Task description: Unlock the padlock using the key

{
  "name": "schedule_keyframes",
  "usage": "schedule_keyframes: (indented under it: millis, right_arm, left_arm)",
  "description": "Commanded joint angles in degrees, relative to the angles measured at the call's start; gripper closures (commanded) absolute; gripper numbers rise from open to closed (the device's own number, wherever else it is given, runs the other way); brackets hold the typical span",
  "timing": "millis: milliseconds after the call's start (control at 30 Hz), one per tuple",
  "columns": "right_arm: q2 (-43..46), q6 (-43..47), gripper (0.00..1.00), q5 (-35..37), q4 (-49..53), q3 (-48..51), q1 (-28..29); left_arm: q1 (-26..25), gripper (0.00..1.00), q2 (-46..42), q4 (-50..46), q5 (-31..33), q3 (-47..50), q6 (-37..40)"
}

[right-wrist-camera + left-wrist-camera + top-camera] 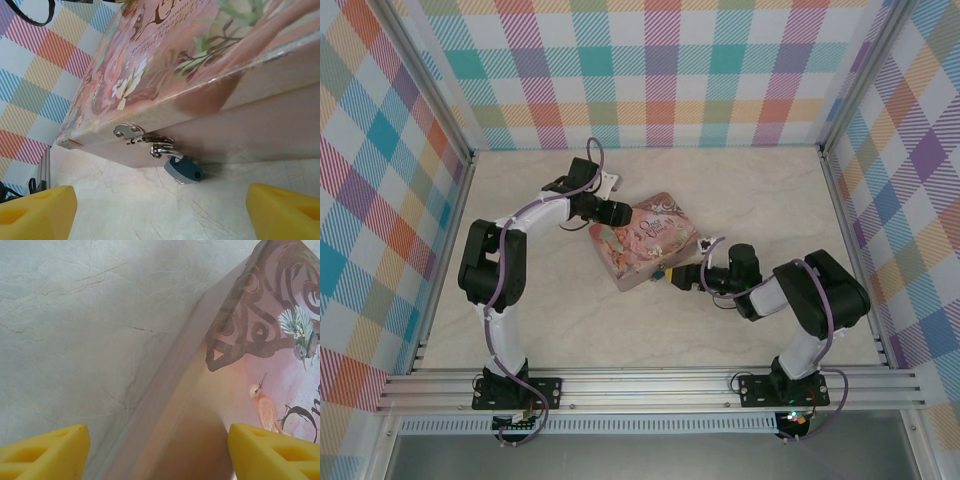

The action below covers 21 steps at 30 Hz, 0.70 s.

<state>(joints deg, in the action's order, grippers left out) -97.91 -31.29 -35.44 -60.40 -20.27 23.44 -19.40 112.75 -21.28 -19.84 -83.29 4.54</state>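
Note:
The padlock [185, 170] is tiny, with a blue body and a silvery shackle. It hangs from the metal hasp [131, 133] on the front wall of the pink illustrated tin [645, 240] and rests on the table. My right gripper [160, 215] is open and low over the table. It faces the padlock from a short way off, and nothing is between its yellow fingers [35, 212]. From above, the right gripper [686, 277] sits at the tin's near right side. My left gripper [620, 212] is open at the tin's far left edge, one finger over the lid [260, 365] and one over the table. The key is out of view.
The tin lies askew in the middle of the marbled tabletop [760, 200]. Plaid walls [660, 70] close in the back and both sides, with metal rails [650, 385] along the near edge. Bare table surrounds the tin.

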Motion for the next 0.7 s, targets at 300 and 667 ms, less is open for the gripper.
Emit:
schedule_keyframes:
  millis: [300, 667]
  right_arm:
    - [-5.15, -1.14, 0.16, -2.19, -6.38, -4.49, 2.86]
    - [-10.07, -4.23, 0.2, -4.33, -12.47, -5.73, 4.69]
  left_arm:
    - [-0.98, 0.27, 1.89, -5.62, 4.28, 1.51, -0.93]
    - [-1.17, 0.28, 1.95, -5.55, 4.67, 1.05, -1.13]
